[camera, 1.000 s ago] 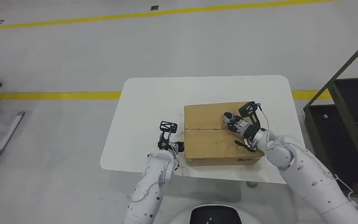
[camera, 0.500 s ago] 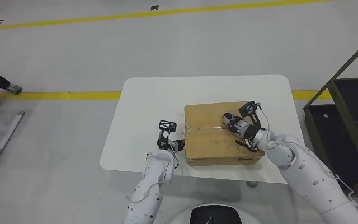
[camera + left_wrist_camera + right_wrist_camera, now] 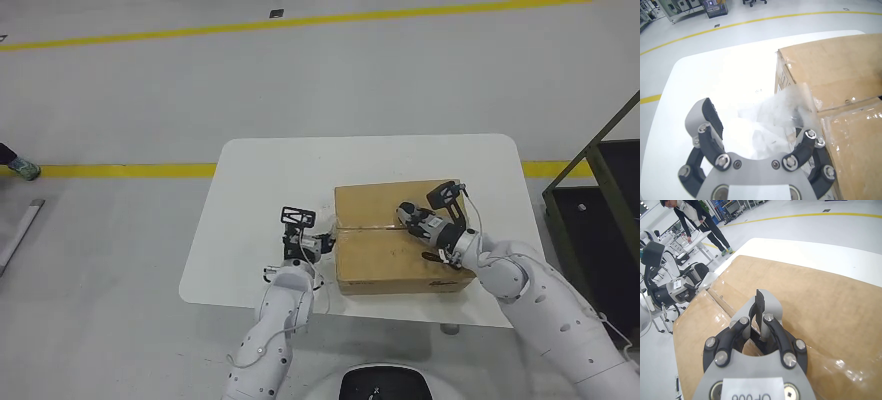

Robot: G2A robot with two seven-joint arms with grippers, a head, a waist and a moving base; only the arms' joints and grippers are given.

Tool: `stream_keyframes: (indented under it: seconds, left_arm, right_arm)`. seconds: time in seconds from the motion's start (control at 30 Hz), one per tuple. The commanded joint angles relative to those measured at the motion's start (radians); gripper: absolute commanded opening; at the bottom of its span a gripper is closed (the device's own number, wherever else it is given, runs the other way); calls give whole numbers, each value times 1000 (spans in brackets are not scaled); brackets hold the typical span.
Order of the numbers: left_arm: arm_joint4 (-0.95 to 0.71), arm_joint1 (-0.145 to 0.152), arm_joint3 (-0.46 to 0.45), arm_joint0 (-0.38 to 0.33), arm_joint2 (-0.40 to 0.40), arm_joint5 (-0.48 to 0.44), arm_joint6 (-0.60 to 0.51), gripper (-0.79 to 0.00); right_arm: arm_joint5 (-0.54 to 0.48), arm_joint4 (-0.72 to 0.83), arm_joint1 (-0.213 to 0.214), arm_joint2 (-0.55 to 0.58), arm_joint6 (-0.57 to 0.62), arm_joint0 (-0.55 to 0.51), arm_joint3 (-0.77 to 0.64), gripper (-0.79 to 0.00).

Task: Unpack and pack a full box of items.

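A closed cardboard box [image 3: 385, 262] lies on the white table [image 3: 260, 190], its two top flaps meeting at a taped seam [image 3: 370, 228]. My left gripper [image 3: 312, 241] is open at the box's left end, level with the seam. In the left wrist view, the left gripper [image 3: 755, 113] has a loose strip of clear tape [image 3: 787, 106] peeled off the box [image 3: 829, 66], which drapes over one finger and hides its tip. My right gripper [image 3: 408, 214] is shut and rests on the box top over the seam. In the right wrist view, the right gripper [image 3: 758, 303] has its pads pressed together.
Bare table stretches to the left of the box and behind it. A dark metal rack [image 3: 600, 200] stands off the table's right side. The box's front side lies close to the table's near edge.
My left gripper has risen at the box's left end, and the box has slid a little to the right. The right gripper has stayed on the box top.
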Motion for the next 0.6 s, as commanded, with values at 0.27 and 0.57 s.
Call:
stream_keyframes:
  seconds: [0.27,0.57]
  left_arm:
    - [38,-1,-10,-1,-11,32,51,0]
    - [74,-9,-43,-45,18,21,28,0]
  right_arm:
    - [-2,7,-4,1,2,1,4,-785]
    - [-8,33,-5,14,14,1,0,-785]
